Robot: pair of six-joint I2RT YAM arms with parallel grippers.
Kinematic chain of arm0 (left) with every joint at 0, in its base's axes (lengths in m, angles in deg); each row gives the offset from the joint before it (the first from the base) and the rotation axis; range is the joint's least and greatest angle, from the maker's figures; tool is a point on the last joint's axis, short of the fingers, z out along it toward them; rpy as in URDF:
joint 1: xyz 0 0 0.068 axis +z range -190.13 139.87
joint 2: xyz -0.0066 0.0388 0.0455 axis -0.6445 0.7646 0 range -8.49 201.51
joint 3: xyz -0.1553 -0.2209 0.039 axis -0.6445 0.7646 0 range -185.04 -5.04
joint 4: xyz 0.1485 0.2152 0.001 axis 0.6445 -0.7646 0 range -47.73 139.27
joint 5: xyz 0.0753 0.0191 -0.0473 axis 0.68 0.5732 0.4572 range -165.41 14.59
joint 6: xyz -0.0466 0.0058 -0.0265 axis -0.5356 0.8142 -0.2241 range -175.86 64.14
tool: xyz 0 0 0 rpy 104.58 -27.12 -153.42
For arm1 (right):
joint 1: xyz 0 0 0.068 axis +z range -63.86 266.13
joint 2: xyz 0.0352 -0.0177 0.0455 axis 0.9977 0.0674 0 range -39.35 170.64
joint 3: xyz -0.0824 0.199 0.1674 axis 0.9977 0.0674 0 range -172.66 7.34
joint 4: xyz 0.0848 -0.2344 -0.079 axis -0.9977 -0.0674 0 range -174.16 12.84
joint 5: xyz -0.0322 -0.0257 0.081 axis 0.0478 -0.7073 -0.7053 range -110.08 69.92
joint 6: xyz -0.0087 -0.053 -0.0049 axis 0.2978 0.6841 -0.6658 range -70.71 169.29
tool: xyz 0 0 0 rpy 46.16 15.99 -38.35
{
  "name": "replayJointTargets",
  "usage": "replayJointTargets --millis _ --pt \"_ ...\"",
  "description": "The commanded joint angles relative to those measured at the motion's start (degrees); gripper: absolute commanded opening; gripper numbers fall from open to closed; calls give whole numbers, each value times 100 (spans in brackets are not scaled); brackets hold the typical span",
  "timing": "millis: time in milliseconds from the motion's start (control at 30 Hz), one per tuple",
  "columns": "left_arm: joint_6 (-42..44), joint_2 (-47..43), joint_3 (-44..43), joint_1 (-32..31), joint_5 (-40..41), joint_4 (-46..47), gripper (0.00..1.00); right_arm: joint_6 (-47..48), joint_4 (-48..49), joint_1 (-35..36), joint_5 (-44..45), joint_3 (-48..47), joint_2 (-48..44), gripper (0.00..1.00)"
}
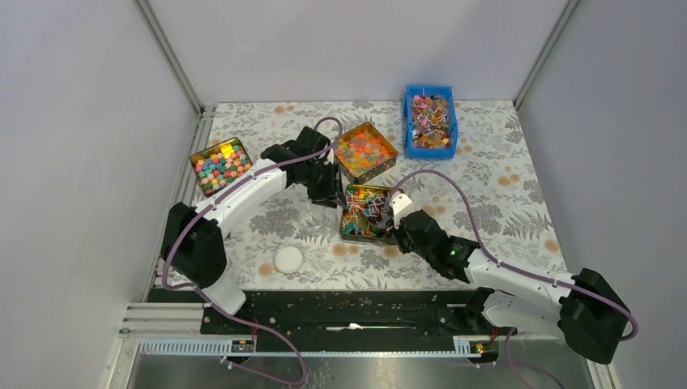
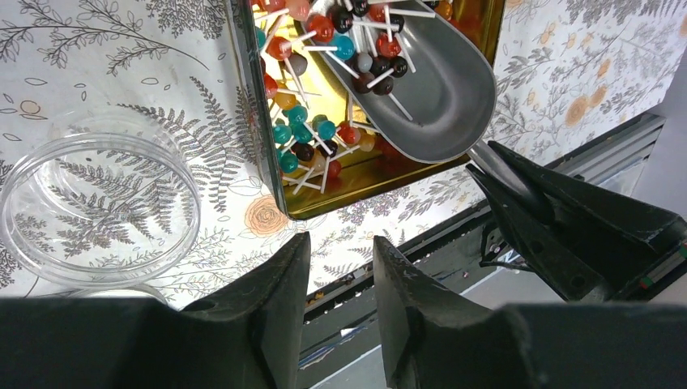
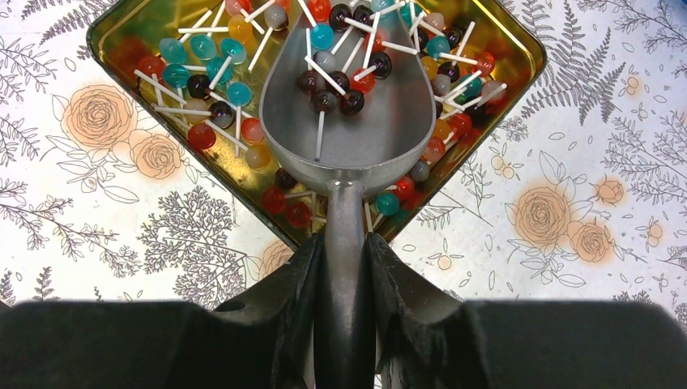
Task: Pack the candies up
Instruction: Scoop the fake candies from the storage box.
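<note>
The candies [image 3: 202, 73] are small round sweets on white sticks, lying in a gold tin [image 3: 518, 61] at the table's middle [image 1: 354, 194]. My right gripper [image 3: 344, 243] is shut on the handle of a metal scoop [image 3: 364, 142]. The scoop's bowl rests in the tin with a few candies [image 2: 369, 49] in it. My left gripper [image 2: 340, 247] hangs open just beside the tin's near left edge [image 2: 267, 154], with nothing between its fingers. In the top view it [image 1: 328, 194] sits left of the tin, and the right gripper [image 1: 403, 223] reaches in from the right.
A clear round jar [image 2: 97, 207] stands left of the tin, with a white lid [image 1: 288, 259] nearer the bases. Behind are a tin of orange pieces [image 1: 365, 151], a tin of pink-blue cubes [image 1: 220, 164] and a blue bin [image 1: 430, 121] of more candies.
</note>
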Motion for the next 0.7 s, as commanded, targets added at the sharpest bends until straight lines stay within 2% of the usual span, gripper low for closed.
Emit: replayJointTargets --millis 0,367,667 --pt "-79 -363 78 81 -113 177 35 -178 601 15 188 177 -415 0" --pt "-194 -755 379 233 -67 363 35 -108 583 14 92 549 -1200 0" --pt "-219 -1499 853 441 158 732 36 -91 342 15 -19 701 -1735 0"
